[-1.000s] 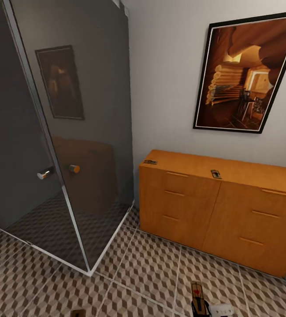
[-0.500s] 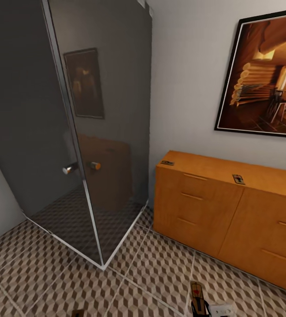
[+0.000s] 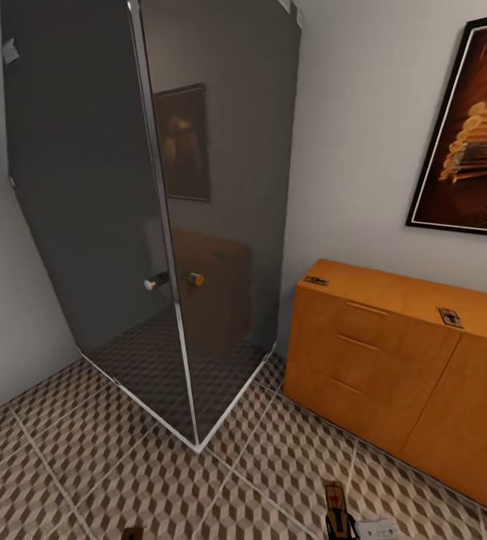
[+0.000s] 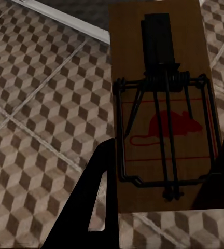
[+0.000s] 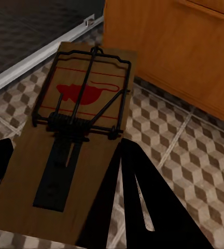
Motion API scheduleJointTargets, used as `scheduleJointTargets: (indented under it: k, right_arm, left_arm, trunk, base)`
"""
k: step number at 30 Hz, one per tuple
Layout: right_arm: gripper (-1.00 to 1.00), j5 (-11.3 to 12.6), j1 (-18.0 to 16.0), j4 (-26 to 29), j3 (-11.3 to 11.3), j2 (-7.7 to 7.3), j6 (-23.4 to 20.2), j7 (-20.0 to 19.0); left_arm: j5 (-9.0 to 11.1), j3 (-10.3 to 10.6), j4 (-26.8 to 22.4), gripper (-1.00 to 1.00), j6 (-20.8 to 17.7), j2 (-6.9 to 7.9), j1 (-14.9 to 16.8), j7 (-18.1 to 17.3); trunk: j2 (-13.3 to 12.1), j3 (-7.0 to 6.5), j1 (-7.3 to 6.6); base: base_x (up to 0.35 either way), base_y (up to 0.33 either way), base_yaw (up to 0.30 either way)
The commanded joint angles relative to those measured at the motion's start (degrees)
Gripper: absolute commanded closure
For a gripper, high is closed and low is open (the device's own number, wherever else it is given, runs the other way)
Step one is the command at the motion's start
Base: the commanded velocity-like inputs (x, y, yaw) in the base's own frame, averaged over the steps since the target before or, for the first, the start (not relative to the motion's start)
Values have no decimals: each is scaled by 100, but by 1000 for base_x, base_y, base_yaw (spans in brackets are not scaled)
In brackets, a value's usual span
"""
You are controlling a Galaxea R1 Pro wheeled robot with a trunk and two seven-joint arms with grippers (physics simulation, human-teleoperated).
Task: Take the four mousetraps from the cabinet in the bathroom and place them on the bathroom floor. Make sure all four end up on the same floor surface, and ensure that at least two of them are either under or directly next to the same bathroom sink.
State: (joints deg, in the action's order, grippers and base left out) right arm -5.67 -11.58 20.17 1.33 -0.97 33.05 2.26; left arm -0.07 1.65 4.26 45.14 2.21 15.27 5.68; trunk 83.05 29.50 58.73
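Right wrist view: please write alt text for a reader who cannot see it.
The right gripper holds a wooden mousetrap with a red mouse print above the cube-patterned floor, near the orange-brown cabinet.

Orange-brown cabinet [image 3: 378, 375]; brown-beige cube-patterned bathroom floor [image 3: 123, 465]; brown mousetrap [image 4: 161, 109] with red mouse print between black claw fingers [image 4: 99, 207].

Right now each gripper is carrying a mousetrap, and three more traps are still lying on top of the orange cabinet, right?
Not three: the head view shows two mousetraps on the cabinet top, one near its left end and one further right. The rest holds: the left gripper and the right gripper each carry a trap.
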Motion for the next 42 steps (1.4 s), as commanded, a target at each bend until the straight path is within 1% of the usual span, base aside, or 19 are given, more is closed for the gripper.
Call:
scheduleJointTargets:
  k: [1, 42]
  right_arm:
    - [100, -38, -2, -3, 17, 0, 17, -6]
    - [100, -39, -2, -6, 10, 9, 17, -6]
  left_arm:
    - [-11, 20, 23, 100, 30, -2, 11, 39]
    - [-11, 20, 23, 100, 24, -2, 11, 39]
  trunk:
    - [3, 6, 0]
    - [3, 6, 0]
  base:
    - [0, 0, 251]
    - [0, 0, 251]
